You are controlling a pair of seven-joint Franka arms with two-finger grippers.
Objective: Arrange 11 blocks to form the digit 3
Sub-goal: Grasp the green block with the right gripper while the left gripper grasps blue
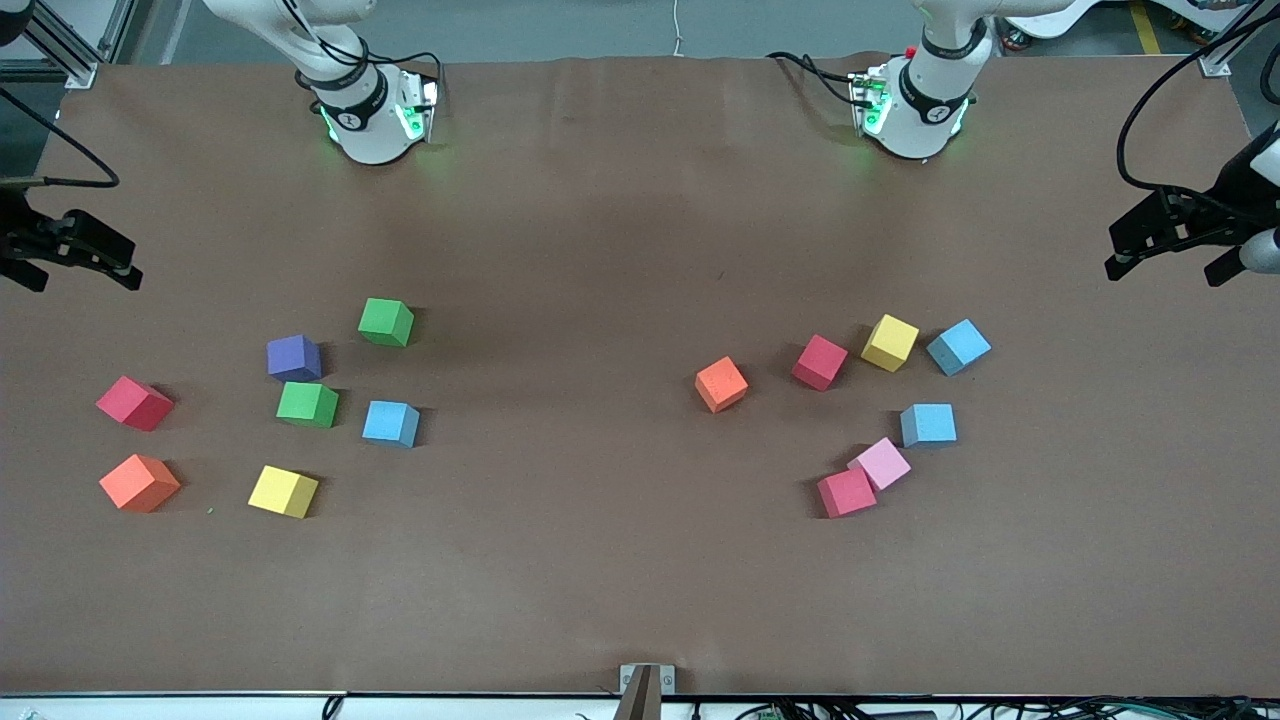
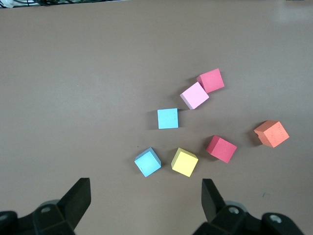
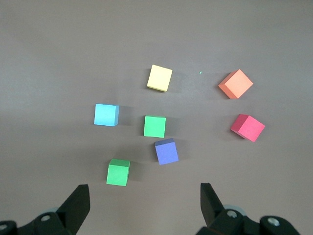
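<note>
A: So, stock on the worktop [image 1: 640, 250]: how far along was the digit 3?

B: Not begun. Fourteen blocks lay loose in two clusters, no bar formed. Toward the right arm's end, seven: green block [image 1: 386, 322], purple block [image 1: 294, 357], second green block [image 1: 307, 404], blue block [image 1: 391, 422], red block [image 1: 134, 403], orange block [image 1: 139, 482], yellow block [image 1: 283, 491]. Toward the left arm's end, seven more, only the pink block [image 1: 881, 463] and a red neighbour [image 1: 846, 492] touching.

A: End effectors?

B: Left end effector [image 2: 145, 198] hung over its cluster's edge, fingers spread wide, nothing held. Right end effector [image 3: 145, 203] likewise, wide apart and empty, over its own cluster.

A: Anything unclear?

B: Both arms ran out of the front view, so their wrists were cut off.
</note>
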